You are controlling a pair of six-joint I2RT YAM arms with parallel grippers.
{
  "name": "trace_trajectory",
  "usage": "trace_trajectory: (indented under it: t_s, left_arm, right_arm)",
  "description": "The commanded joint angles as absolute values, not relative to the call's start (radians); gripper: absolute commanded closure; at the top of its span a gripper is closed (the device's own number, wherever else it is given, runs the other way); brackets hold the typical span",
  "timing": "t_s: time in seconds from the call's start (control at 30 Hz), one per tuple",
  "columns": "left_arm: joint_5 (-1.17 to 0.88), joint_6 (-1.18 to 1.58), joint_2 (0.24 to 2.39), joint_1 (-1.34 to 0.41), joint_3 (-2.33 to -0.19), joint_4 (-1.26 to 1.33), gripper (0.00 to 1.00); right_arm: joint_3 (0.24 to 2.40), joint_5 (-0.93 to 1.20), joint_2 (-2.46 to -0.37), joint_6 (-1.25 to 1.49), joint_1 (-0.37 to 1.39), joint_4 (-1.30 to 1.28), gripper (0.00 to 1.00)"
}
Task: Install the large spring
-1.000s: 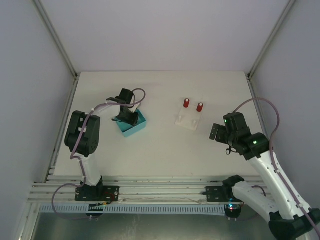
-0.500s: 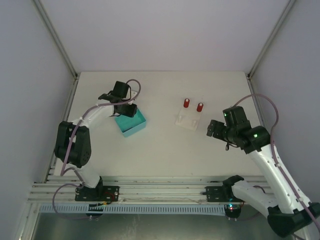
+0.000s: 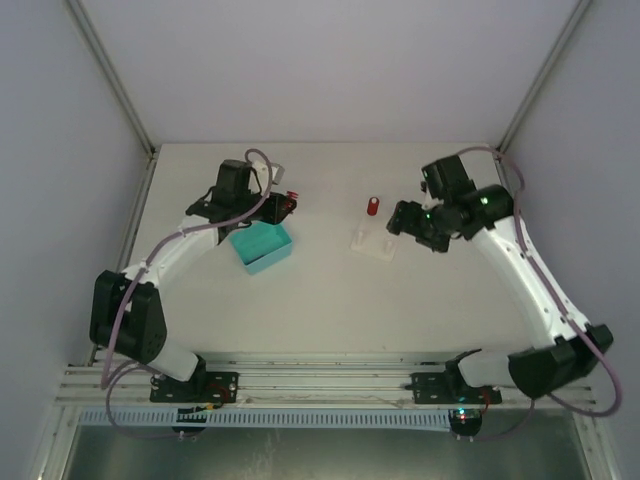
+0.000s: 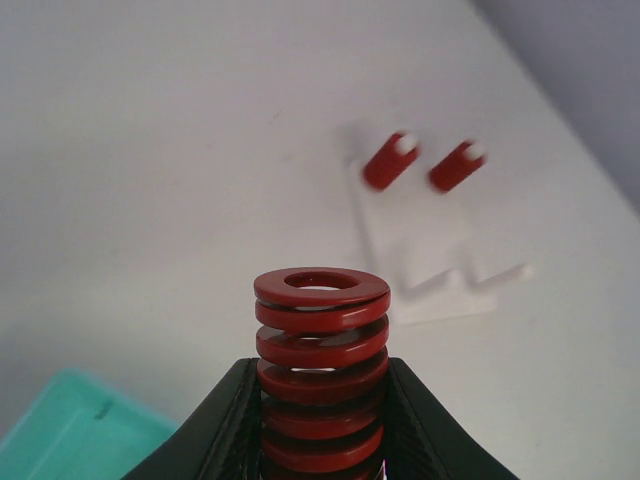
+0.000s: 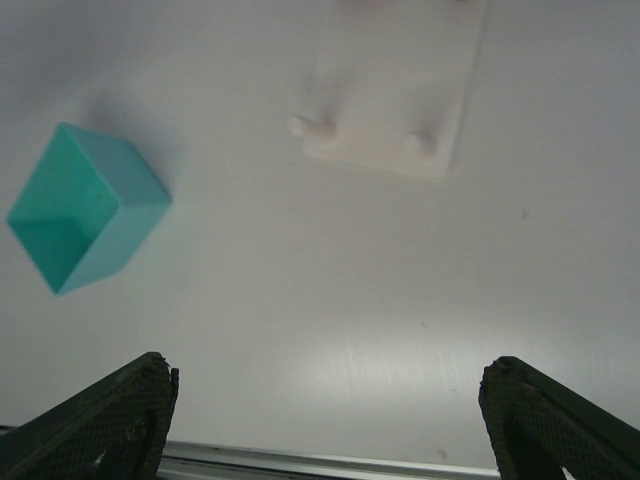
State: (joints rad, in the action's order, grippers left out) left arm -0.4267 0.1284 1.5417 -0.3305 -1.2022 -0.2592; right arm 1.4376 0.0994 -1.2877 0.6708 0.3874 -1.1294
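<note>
Left jaws clamp the large spring [image 4: 322,345], held above the bench [image 3: 310,290] toward the far-left corner, just beyond the teal bin [image 3: 262,247]. Open bench lies between it and the white peg base [image 3: 373,243]. Right jaws hang spread wide by that base's right edge, gripping nothing.
</note>
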Motion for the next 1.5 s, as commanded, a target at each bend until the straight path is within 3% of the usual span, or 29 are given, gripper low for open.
trace_trajectory:
  t_s: [0.0, 0.13, 0.27, 0.33, 0.5, 1.13, 1.23, 1.47]
  left_arm:
    - [-0.519, 0.274, 1.468, -0.382, -1.102, 0.143, 0.92]
    - [-0.522, 0.203, 1.455, -0.462, -1.012, 0.329, 0.93]
    - [-0.524, 0.103, 1.492, -0.530, -1.008, 0.377, 0.93]
    - [-0.525, 0.053, 1.507, -0.553, -1.019, 0.392, 0.93]
    - [-0.533, 0.016, 1.541, -0.580, -1.054, 0.400, 0.93]
    - [-0.669, -0.066, 1.550, -0.589, -1.085, 0.415, 0.93]
    - [-0.673, -0.073, 1.551, -0.589, -1.088, 0.410, 0.98]
    - [-0.666, -0.084, 1.545, -0.589, -1.086, 0.413, 0.98]
  right_arm:
    - [1.638, 0.206, -1.445, 0.589, 0.376, -1.237, 0.16]
    - [1.797, 0.332, -1.565, 0.540, 0.371, -1.239, 0.26]
    - [1.870, 0.435, -1.622, 0.533, 0.371, -1.204, 0.43]
    - [1.879, 0.489, -1.638, 0.529, 0.371, -1.173, 0.47]
    - [1.918, 0.598, -1.676, 0.518, 0.389, -1.161, 0.47]
    - [1.979, 0.551, -1.796, 0.499, 0.438, -1.202, 0.42]
    - [1.982, 0.551, -1.807, 0.500, 0.442, -1.196, 0.42]
    - [1.981, 0.578, -1.821, 0.504, 0.451, -1.188, 0.53]
